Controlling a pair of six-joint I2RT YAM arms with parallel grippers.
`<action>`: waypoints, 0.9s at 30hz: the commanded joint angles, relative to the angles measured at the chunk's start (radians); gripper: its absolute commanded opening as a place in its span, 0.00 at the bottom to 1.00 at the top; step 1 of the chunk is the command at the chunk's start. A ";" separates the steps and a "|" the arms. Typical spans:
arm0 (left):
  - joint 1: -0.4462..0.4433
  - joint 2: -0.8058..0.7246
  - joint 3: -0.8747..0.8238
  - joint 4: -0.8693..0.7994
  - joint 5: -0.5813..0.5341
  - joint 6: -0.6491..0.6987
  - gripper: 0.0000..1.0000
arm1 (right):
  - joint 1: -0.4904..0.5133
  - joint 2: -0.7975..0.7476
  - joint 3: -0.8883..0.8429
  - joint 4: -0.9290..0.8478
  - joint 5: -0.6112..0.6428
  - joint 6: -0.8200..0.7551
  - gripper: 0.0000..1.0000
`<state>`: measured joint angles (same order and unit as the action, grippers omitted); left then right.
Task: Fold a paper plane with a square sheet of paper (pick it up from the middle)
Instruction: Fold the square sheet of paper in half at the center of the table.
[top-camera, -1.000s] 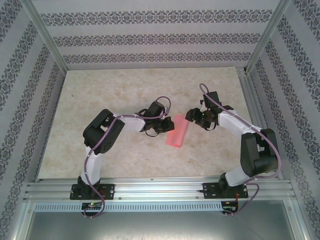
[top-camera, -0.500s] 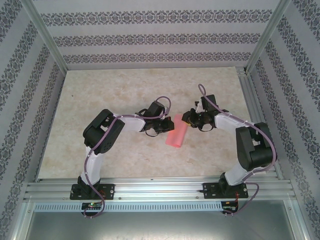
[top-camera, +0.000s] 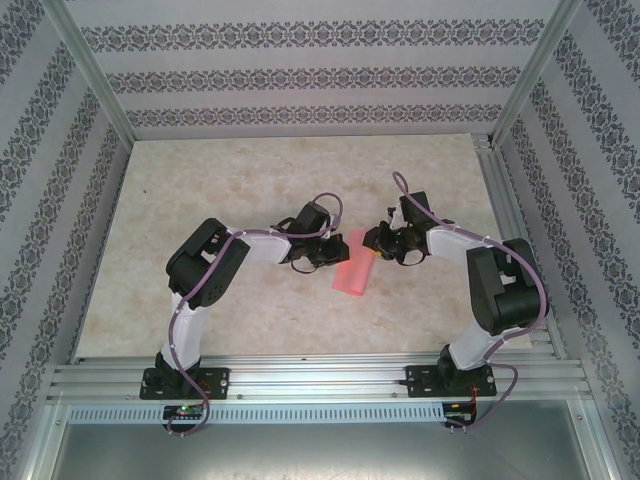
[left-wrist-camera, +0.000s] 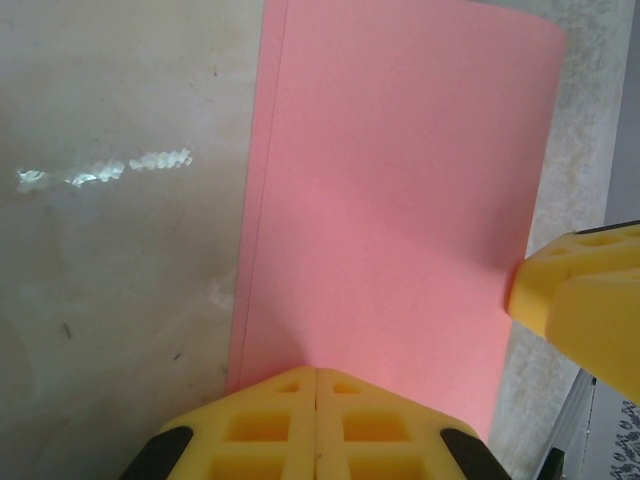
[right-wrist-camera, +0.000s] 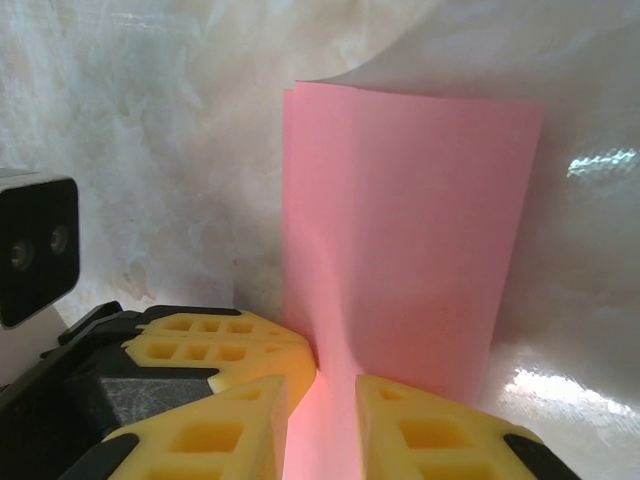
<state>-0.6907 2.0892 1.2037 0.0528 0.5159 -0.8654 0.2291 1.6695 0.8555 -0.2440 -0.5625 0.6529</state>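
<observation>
The sheet (top-camera: 352, 268), folded over into a pink strip, lies on the desk (top-camera: 200, 190) between the two arms. The left claw (left-wrist-camera: 316, 390) has its yellow fingers pressed flat together at the strip's near edge; I cannot tell whether any paper is caught between them. The right claw (right-wrist-camera: 320, 400) is part open and holds nothing; the sheet lies below, seen through the empty gap between its fingers. The two claws sit just beside each other.
</observation>
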 joint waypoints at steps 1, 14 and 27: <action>-0.022 0.005 0.015 0.005 0.016 0.011 0.09 | 0.010 0.031 0.014 -0.026 0.015 -0.035 0.25; -0.024 0.032 0.026 -0.015 0.006 0.023 0.09 | 0.010 0.060 0.018 -0.078 0.095 -0.058 0.26; -0.024 0.042 0.023 -0.018 0.002 0.025 0.08 | 0.015 -0.012 0.014 -0.115 0.095 -0.073 0.32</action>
<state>-0.7029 2.0964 1.2110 0.0444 0.5190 -0.8646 0.2333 1.7157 0.8642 -0.3283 -0.4831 0.6014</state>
